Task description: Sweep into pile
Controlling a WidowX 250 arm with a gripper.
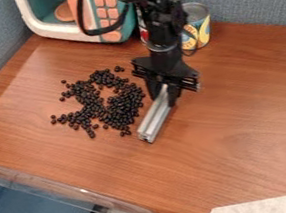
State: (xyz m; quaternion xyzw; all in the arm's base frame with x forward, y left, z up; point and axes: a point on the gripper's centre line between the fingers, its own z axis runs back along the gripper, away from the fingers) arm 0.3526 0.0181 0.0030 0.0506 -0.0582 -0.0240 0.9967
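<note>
Desk (241, 159) has beans (128, 103) loosely spread, end effector (165, 96) gripping the bar (154, 120) just beside them. Probably sweeping stage; next, nudge the stragglers inward.

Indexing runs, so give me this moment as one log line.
pincer: shut on silver bar | bar: slanted, beside black pieces | pieces: loose patch with gap | sweep: incomplete

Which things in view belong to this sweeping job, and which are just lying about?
Part of the job:
- black beans, loosely scattered
- metal bar, apparently the sweeping tool
- gripper, holding the bar

Just lying about:
- toy microwave
- can
- whitish strips at the table's edges
</note>
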